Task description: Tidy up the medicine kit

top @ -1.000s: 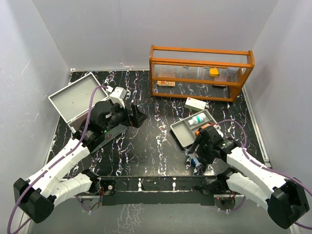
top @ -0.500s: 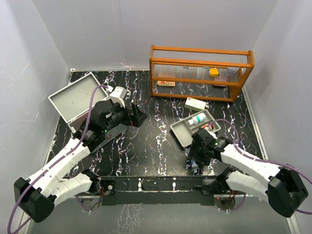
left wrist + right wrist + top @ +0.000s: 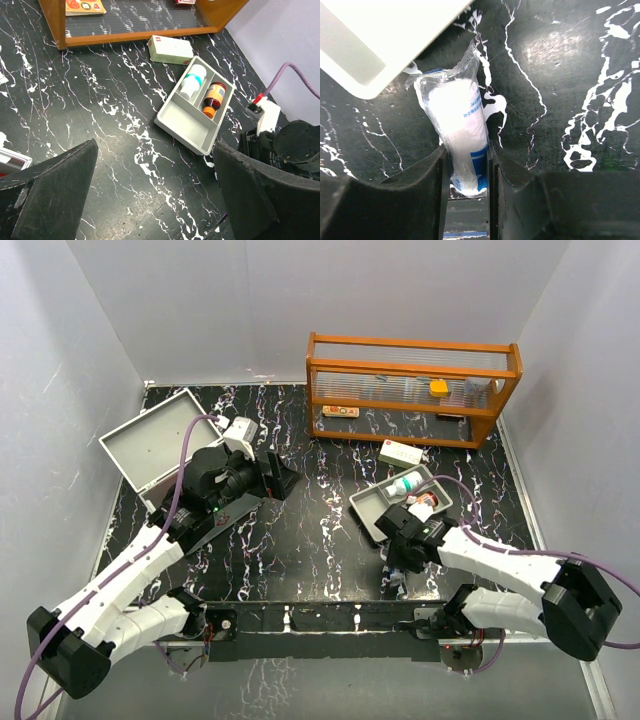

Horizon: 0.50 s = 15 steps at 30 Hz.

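The medicine kit (image 3: 150, 445) is a large light-grey case lying open at the far left of the table. My right gripper (image 3: 398, 565) (image 3: 466, 150) is low over the table just in front of the small grey tray. Its jaws press both sides of a plastic-wrapped white bandage roll (image 3: 457, 120) with blue print, which lies on the black marble top. My left gripper (image 3: 285, 480) (image 3: 155, 165) hangs open above the table's middle left, nothing between its fingers.
The shallow divided tray (image 3: 372, 515) (image 3: 182, 122) holds a white bottle (image 3: 191, 82) with a teal band and a brown bottle (image 3: 214, 97) with an orange cap. A white box (image 3: 400, 453) lies behind it. An orange shelf unit (image 3: 410, 390) stands at the back right.
My right gripper has stayed low over the bandage roll, and its jaws have closed in on it. The left arm has not moved.
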Each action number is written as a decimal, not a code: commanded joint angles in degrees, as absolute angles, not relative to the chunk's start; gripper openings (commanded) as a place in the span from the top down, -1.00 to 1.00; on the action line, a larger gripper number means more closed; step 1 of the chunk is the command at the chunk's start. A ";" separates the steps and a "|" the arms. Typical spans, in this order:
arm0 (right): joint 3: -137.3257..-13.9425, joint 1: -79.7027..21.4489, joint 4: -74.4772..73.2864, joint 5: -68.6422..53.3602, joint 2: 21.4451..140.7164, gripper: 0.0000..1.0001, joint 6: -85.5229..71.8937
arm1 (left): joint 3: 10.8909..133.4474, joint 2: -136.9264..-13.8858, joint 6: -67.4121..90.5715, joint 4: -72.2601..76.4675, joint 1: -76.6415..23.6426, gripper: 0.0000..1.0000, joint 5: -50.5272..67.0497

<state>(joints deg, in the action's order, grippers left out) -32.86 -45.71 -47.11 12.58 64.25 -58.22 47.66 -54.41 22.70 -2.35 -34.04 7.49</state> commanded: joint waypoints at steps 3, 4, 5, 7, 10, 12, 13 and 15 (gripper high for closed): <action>-39.41 -46.17 -51.87 21.48 58.46 0.46 -62.08 | 47.13 -52.33 21.91 -1.80 -34.28 -0.97 6.27; -40.24 -46.16 -51.37 22.12 57.84 0.45 -61.19 | 47.16 -52.18 21.89 -1.89 -34.29 -0.97 6.01; -40.97 -46.14 -50.60 22.67 57.24 0.43 -59.76 | 47.12 -52.05 21.99 -2.01 -34.28 -0.97 5.44; -42.25 -46.10 -47.21 22.71 56.94 0.40 -54.85 | 46.52 -51.75 22.50 -1.31 -34.30 -0.97 4.37; -45.73 -45.39 -43.71 23.73 60.29 0.39 -47.46 | 45.80 -51.66 23.47 0.25 -34.34 -0.97 3.02; -49.84 -44.20 -42.13 24.08 63.64 0.39 -42.15 | 46.31 -51.95 23.64 0.48 -34.28 -0.97 2.65; -51.11 -43.30 -40.75 23.99 65.30 0.40 -39.69 | 46.70 -52.08 23.64 0.25 -34.29 -0.97 2.59; -52.04 -41.16 -36.14 21.50 68.10 0.42 -33.37 | 47.33 -52.24 23.52 -0.26 -34.28 -0.97 2.62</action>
